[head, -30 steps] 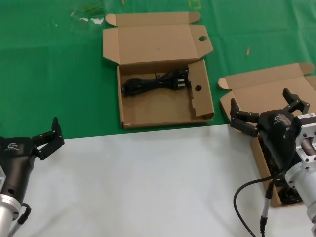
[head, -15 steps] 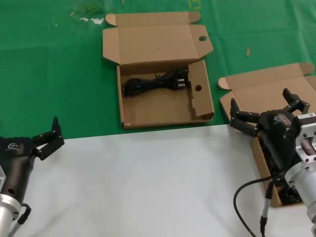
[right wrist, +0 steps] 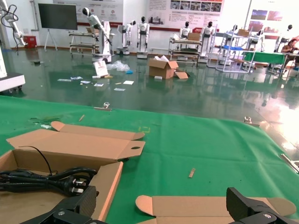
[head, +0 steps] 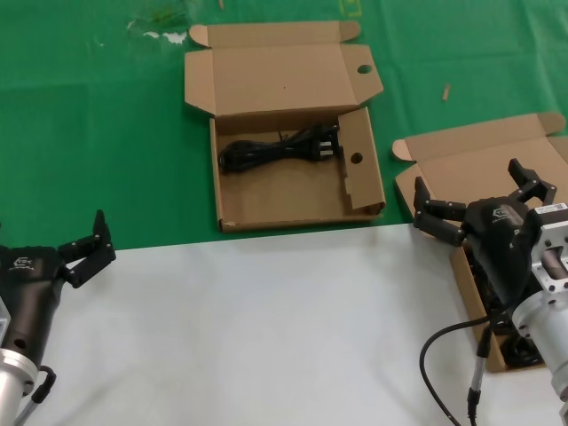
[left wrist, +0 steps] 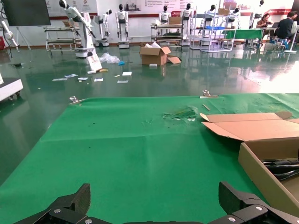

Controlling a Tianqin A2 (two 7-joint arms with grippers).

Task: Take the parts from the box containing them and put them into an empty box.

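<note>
Boxes (head: 293, 191), two of brown cardboard, both lids hinged back, one on the green-covered far half of the desk (head: 98, 133), the other's body on the white near half. From the head view: holed box in the middle, round hole in its lid tab and another in an upright side flap; plain-lidded box (head: 475, 160) at the right edge, mostly hidden behind the right gripper (head: 479, 200). Only there: both arms together, left gripper (head: 87, 244) low at the left over the white near half, right gripper above the plain box, each with fingers spread wide and holding nothing.

From the head and right wrist views: one coiled black cable bundle (right wrist: 42, 179), glossy, plug toward the holed side flap, lying inside the holed box. Same bundle glimpsed at the frame edge from the left wrist view (left wrist: 282, 165). Inside the plain box, dark shapes beside the right arm, too hidden to count.
</note>
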